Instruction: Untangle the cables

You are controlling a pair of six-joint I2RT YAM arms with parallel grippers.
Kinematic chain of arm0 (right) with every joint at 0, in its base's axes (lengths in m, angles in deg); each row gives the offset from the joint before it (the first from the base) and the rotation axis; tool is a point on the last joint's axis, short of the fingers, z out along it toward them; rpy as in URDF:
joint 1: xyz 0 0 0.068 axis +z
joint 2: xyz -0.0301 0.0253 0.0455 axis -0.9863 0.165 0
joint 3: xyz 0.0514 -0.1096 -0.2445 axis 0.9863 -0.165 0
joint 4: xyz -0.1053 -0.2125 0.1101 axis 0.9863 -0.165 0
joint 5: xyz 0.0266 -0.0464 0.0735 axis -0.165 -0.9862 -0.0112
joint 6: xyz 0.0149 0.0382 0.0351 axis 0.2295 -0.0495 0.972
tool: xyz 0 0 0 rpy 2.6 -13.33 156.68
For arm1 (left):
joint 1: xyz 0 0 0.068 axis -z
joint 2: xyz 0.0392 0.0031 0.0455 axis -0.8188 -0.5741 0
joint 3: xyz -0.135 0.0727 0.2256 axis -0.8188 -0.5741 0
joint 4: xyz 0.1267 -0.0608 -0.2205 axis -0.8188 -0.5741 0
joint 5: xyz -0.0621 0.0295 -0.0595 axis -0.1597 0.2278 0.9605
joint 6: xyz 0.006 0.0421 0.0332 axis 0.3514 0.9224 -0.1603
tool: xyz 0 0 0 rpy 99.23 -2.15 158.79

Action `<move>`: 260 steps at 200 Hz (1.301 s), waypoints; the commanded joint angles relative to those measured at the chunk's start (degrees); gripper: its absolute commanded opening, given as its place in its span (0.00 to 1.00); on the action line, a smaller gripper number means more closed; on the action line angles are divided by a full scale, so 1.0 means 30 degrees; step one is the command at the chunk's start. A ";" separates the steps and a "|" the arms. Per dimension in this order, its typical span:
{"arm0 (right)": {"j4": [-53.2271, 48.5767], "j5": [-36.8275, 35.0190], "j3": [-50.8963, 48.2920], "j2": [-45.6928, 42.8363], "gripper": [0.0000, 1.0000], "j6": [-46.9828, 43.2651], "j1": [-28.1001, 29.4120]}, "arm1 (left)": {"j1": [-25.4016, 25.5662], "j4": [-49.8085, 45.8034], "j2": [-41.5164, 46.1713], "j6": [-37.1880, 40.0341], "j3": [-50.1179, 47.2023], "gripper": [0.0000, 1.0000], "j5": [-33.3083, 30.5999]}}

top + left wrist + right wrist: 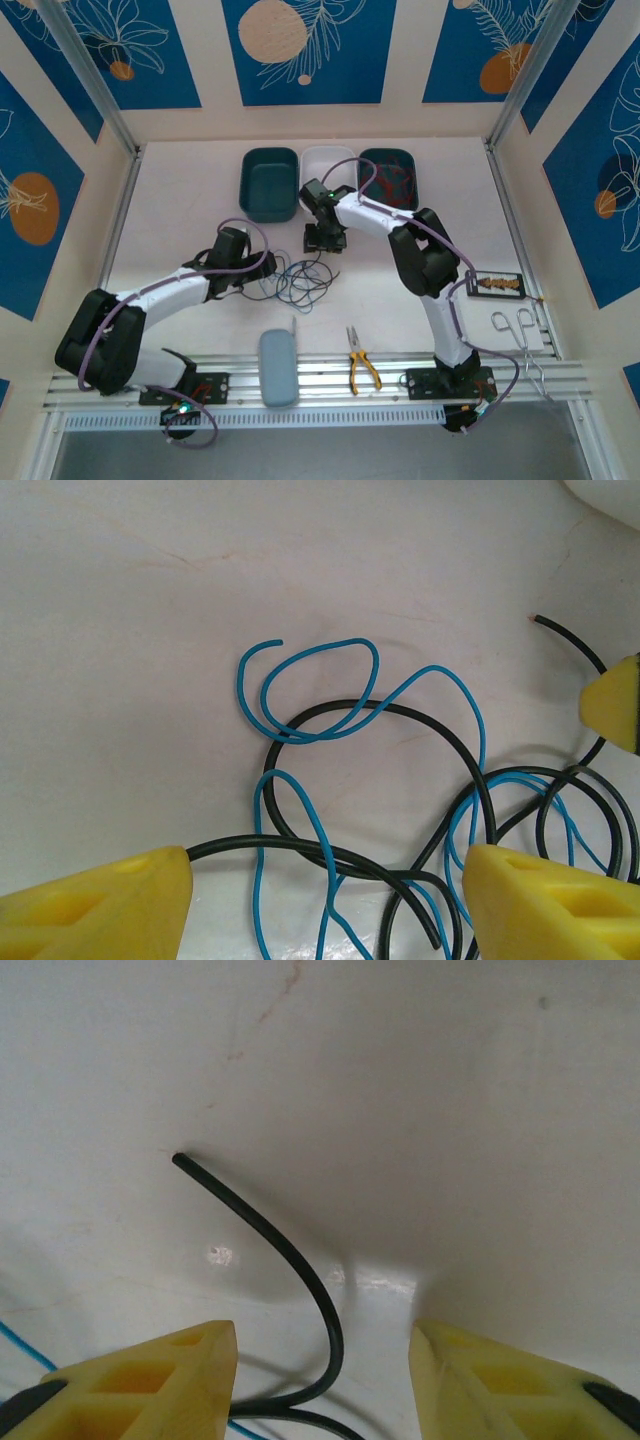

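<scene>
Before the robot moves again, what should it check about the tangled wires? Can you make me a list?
1. Right end effector open: ok.
2. Black cable lying between its fingers: ok.
3. Left end effector open, blue cable in front of it: ok.
4. Blue cable free of the black loops: not ok, they cross.
5. Whether the right side's black cable is one of those loops: cannot tell.

The cables [350, 702] run off the left wrist view's bottom edge.
</scene>
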 commanded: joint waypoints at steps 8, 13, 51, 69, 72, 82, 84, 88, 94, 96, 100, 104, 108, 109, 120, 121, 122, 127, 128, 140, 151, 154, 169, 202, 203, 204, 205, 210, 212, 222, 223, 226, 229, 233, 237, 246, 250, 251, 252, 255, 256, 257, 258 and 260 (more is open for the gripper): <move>-0.0707 -0.0861 0.0757 0.0697 0.44 -0.0530 0.0515 | -0.0111 0.0269 0.0227 -0.0089 -0.0306 0.72 0.0338; -0.0699 -0.0876 0.0731 0.0760 0.43 -0.0595 0.0540 | -0.0113 0.0248 0.0222 -0.0124 -0.0317 0.72 0.0344; -0.1099 -0.1679 0.1203 0.1364 0.13 -0.1011 0.0793 | -0.0111 0.0337 0.0295 -0.0118 -0.0405 0.72 0.0541; -0.1400 -0.2224 0.1405 0.1202 0.02 -0.1087 0.0897 | -0.0111 0.0387 0.0387 -0.0096 -0.0489 0.72 0.0564; -0.1417 -0.2305 0.1403 0.1111 0.01 -0.1116 0.0912 | -0.0111 0.0394 0.0427 -0.0112 -0.0492 0.72 0.0573; -0.1409 -0.2595 0.1352 0.0718 0.00 -0.1145 0.1031 | -0.0111 0.0452 0.0522 -0.0119 -0.0602 0.72 0.0549; -0.1382 -0.2647 0.1361 0.0625 0.00 -0.1180 0.1038 | -0.0111 0.0453 0.0552 -0.0118 -0.0623 0.72 0.0549; -0.1369 -0.2751 0.1318 0.0409 0.00 -0.1205 0.1099 | -0.0111 0.0476 0.0587 -0.0117 -0.0653 0.72 0.0527; -0.1320 -0.2889 0.1268 0.0080 0.00 -0.1272 0.1183 | -0.0111 0.0483 0.0647 -0.0104 -0.0693 0.72 0.0523; -0.1338 -0.2969 0.1274 -0.0033 0.00 -0.1299 0.1201 | -0.0111 0.0498 0.0686 -0.0078 -0.0711 0.72 0.0521; -0.1313 -0.3080 0.1215 -0.0280 0.00 -0.1346 0.1256 | -0.0111 0.0513 0.0724 -0.0088 -0.0712 0.72 0.0492; -0.1267 -0.3197 0.1192 -0.0539 0.00 -0.1373 0.1305 | -0.0111 0.0512 0.0763 -0.0065 -0.0739 0.72 0.0490; -0.1232 -0.3325 0.1183 -0.0771 0.00 -0.1404 0.1363 | -0.0111 0.0527 0.0794 -0.0045 -0.0756 0.72 0.0490; -0.1229 -0.3361 0.1176 -0.0816 0.00 -0.1429 0.1388 | -0.0111 0.0534 0.0810 -0.0038 -0.0756 0.72 0.0490; -0.1118 -0.3786 0.1045 -0.1605 0.00 -0.1522 0.1552 | -0.0118 0.0622 0.0944 0.0024 -0.0842 0.72 0.0463; -0.1099 -0.3811 0.1033 -0.1673 0.00 -0.1547 0.1585 | -0.0115 0.0640 0.0958 0.0026 -0.0858 0.72 0.0462; -0.1075 -0.3852 0.1028 -0.1765 0.00 -0.1559 0.1601 | -0.0113 0.0650 0.0965 0.0042 -0.0851 0.72 0.0462; -0.0958 -0.4066 0.0917 -0.2169 0.00 -0.1620 0.1685 | -0.0111 0.0684 0.1022 0.0079 -0.0873 0.72 0.0461; -0.0946 -0.4112 0.0911 -0.2233 0.00 -0.1625 0.1710 | -0.0111 0.0686 0.1041 0.0083 -0.0873 0.72 0.0461; -0.0703 -0.4672 0.0709 -0.3084 0.00 -0.1718 0.1919 | -0.0111 0.0801 0.1236 0.0150 -0.0960 0.72 0.0403; -0.0503 -0.5100 0.0570 -0.3814 0.00 -0.1828 0.2094 | -0.0126 0.0962 0.1437 0.0255 -0.1026 0.72 0.0424; -0.0481 -0.5195 0.0574 -0.4017 0.00 -0.1849 0.2134 | -0.0113 0.0979 0.1488 0.0262 -0.1072 0.72 0.0416; -0.0271 -0.5832 0.0421 -0.4939 0.00 -0.1972 0.2384 | -0.0113 0.1120 0.1781 0.0342 -0.1133 0.72 0.0380; 0.0357 -0.6588 0.0319 -0.6740 0.00 -0.2596 0.2889 | -0.0140 0.1316 0.2285 0.0627 -0.1209 0.72 0.0464; 0.0370 -0.6589 0.0319 -0.6789 0.00 -0.2626 0.2897 | -0.0126 0.1324 0.2302 0.0620 -0.1203 0.72 0.0477; 0.0407 -0.6604 0.0304 -0.6843 0.00 -0.2641 0.2916 | -0.0133 0.1328 0.2311 0.0632 -0.1199 0.72 0.0484; 0.0425 -0.6611 0.0297 -0.6899 0.00 -0.2663 0.2926 | -0.0137 0.1331 0.2316 0.0638 -0.1212 0.72 0.0487; 0.0539 -0.6644 0.0299 -0.7164 0.00 -0.2781 0.3000 | -0.0118 0.1398 0.2374 0.0694 -0.1228 0.72 0.0505; 0.0606 -0.6654 0.0292 -0.7249 0.00 -0.2834 0.3025 | -0.0120 0.1408 0.2399 0.0700 -0.1226 0.72 0.0531; 0.0892 -0.6712 0.0312 -0.7777 0.00 -0.3092 0.3153 | -0.0139 0.1421 0.2488 0.0760 -0.1232 0.73 0.0550; 0.0931 -0.6710 0.0316 -0.7820 0.00 -0.3123 0.3176 | -0.0140 0.1421 0.2492 0.0775 -0.1228 0.72 0.0549; 0.1042 -0.6714 0.0293 -0.7964 0.00 -0.3212 0.3196 | -0.0148 0.1428 0.2532 0.0762 -0.1233 0.72 0.0564; 0.1104 -0.6715 0.0294 -0.8103 0.00 -0.3267 0.3239 | -0.0141 0.1447 0.2530 0.0794 -0.1241 0.72 0.0576; 0.1209 -0.6715 0.0297 -0.8312 0.00 -0.3390 0.3282 | -0.0124 0.1472 0.2562 0.0805 -0.1226 0.72 0.0593; 0.1326 -0.6707 0.0305 -0.8517 0.00 -0.3482 0.3329 | -0.0158 0.1503 0.2540 0.0844 -0.1236 0.73 0.0607; 0.1593 -0.6762 0.0269 -0.8944 0.00 -0.3672 0.3446 | -0.0138 0.1566 0.2569 0.0837 -0.1279 0.73 0.0666; 0.1729 -0.6772 0.0263 -0.9165 0.00 -0.3763 0.3502 | -0.0113 0.1589 0.2616 0.0840 -0.1256 0.73 0.0666; 0.1774 -0.6769 0.0247 -0.9202 0.00 -0.3795 0.3512 | -0.0127 0.1593 0.2614 0.0859 -0.1255 0.73 0.0681; 0.1812 -0.6767 0.0220 -0.9265 0.00 -0.3795 0.3517 | -0.0119 0.1595 0.2614 0.0854 -0.1255 0.73 0.0688; 0.1958 -0.6784 0.0221 -0.9426 0.00 -0.3860 0.3550 | -0.0130 0.1622 0.2617 0.0875 -0.1291 0.73 0.0698; 0.1958 -0.6775 0.0226 -0.9465 0.00 -0.3916 0.3565 | -0.0121 0.1653 0.2615 0.0876 -0.1288 0.73 0.0697; 0.1992 -0.6785 0.0214 -0.9528 0.00 -0.3945 0.3573 | -0.0116 0.1669 0.2614 0.0877 -0.1300 0.73 0.0696; 0.2068 -0.6760 0.0208 -0.9575 0.00 -0.3945 0.3591 | -0.0128 0.1676 0.2613 0.0863 -0.1292 0.73 0.0696; 0.2138 -0.6742 0.0181 -0.9668 0.00 -0.3989 0.3605 | -0.0137 0.1682 0.2635 0.0874 -0.1301 0.73 0.0696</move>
